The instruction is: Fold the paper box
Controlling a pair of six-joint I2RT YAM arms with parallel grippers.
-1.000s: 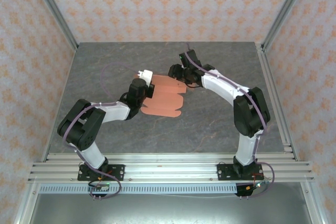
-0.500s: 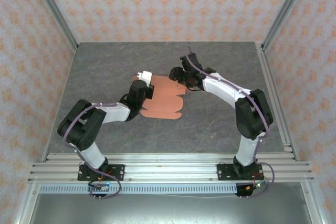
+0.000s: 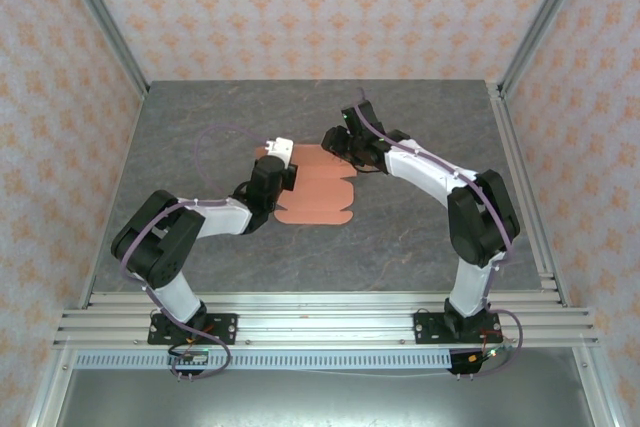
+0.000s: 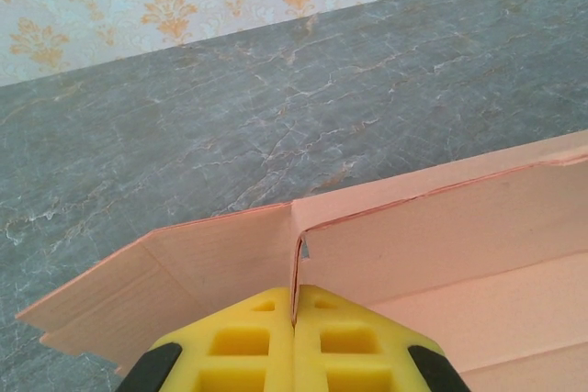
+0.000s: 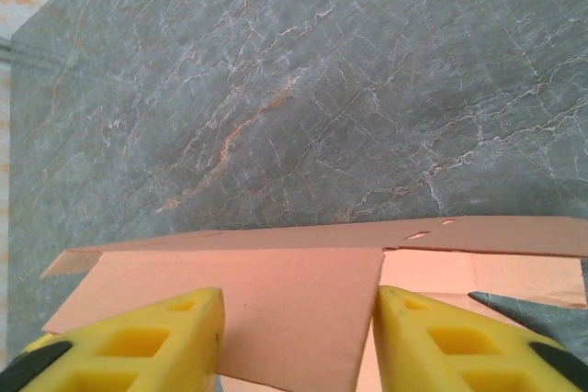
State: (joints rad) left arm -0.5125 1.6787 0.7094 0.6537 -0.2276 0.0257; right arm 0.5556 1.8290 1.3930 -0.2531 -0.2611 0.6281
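Now my left gripper (image 4: 296, 341) is clamped on a raised flap of the paper box (image 3: 318, 192). My right gripper (image 5: 299, 337), part open astride another flap, is narrowing. Box has slid back a bit, mid table (image 3: 420, 227) btwn both arms. Walls look to be starting.

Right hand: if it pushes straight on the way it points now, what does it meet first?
The paper box: a flat panel lies between the open fingers of the right hand, with its far edge just ahead. Past that, likely the table; depth is unclear.
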